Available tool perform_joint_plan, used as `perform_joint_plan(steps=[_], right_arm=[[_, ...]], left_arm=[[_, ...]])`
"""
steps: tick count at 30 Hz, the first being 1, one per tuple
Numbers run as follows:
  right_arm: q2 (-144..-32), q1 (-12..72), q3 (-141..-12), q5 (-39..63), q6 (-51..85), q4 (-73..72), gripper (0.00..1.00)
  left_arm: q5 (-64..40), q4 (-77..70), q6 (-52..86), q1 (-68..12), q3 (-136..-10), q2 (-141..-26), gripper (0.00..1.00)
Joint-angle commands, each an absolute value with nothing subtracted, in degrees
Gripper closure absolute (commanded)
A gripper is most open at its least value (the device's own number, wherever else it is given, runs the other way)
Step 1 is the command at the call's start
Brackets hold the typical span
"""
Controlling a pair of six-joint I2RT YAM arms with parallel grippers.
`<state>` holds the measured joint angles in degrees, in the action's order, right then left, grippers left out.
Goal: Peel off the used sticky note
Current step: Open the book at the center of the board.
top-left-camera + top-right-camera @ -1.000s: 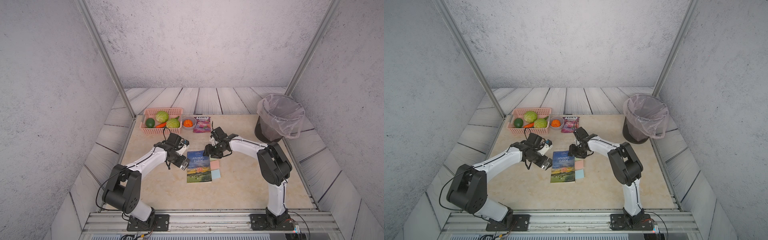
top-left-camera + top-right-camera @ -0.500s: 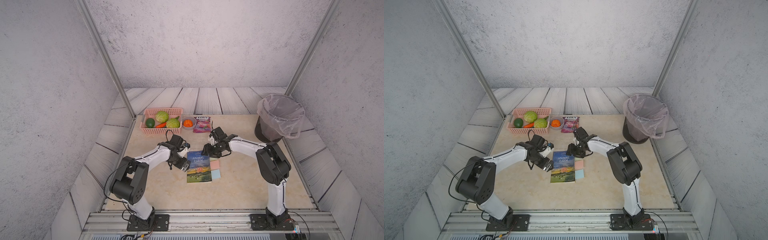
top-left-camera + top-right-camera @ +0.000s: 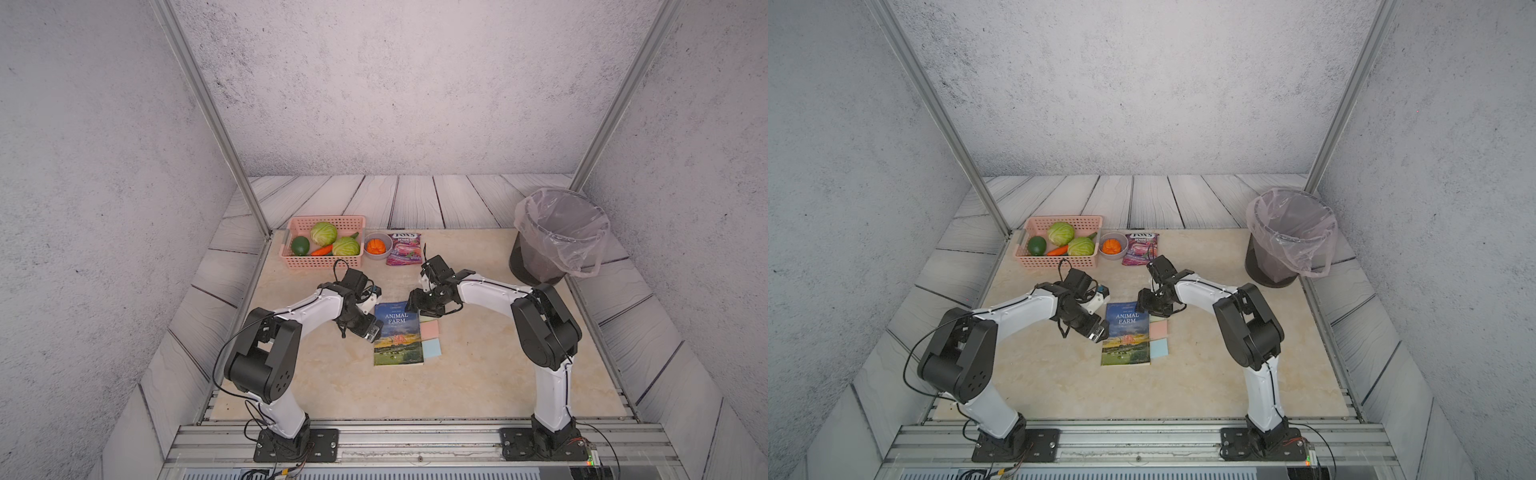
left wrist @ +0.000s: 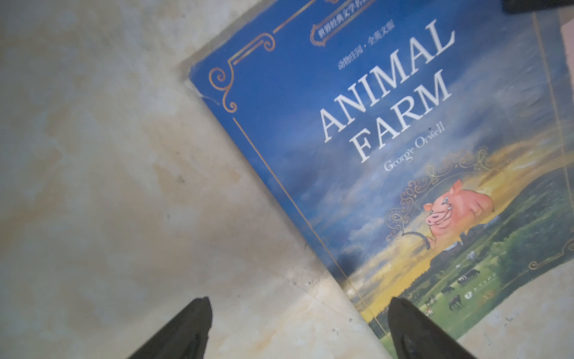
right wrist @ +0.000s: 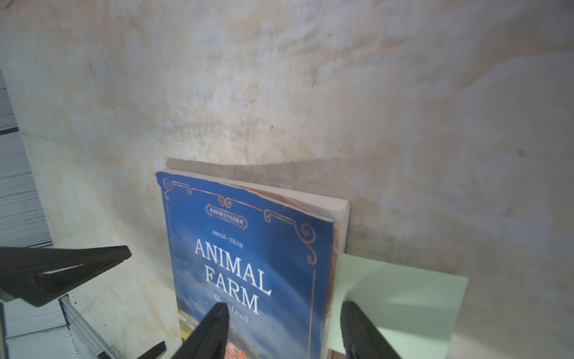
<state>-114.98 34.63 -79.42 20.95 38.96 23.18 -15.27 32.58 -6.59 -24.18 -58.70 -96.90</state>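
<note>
Left gripper (image 3: pixel 373 330) has edged closer to the book (image 3: pixel 398 338) at frame centre in both top views. A pink sticky note (image 3: pixel 429 329) and a blue sticky note (image 3: pixel 432 348) jut from the book's right edge.

Left wrist view: jaws wide, straddling the book's spine edge.

Right wrist view: right gripper (image 5: pixel 284 307) half-open and holding nothing, with one finger over the cover and one over the green sticky note (image 5: pixel 403 289) at lower right.

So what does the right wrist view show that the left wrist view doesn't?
Only the right wrist view: a pale green paper sticky note poking out past the page edge. Only the left wrist view: the cover's pink pig picture and a sliver of a pink paper sticky note. Shared: blue Animal Farm paperback book, beige marbled tabletop, plus an open right gripper or left gripper.
</note>
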Motion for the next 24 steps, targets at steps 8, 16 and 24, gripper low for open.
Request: perform_joint_plan(steps=[8, 16, 24], right_arm=[[-116.73, 34.54, -77.62, 26.19, 41.71, 19.37, 0.38], [-117.06, 34.54, -75.60, 29.37, 44.03, 15.19, 0.38], [-115.49, 34.54, -75.33, 31.52, 44.52, 13.80, 0.38]], left_arm=[[-15.99, 34.27, -6.21, -24.16, -60.62, -98.70, 0.06], [-16.08, 34.46, -6.18, -24.17, -60.92, -99.10, 0.06], [-16.10, 35.01, -6.13, -24.21, -61.64, -100.16, 0.06]])
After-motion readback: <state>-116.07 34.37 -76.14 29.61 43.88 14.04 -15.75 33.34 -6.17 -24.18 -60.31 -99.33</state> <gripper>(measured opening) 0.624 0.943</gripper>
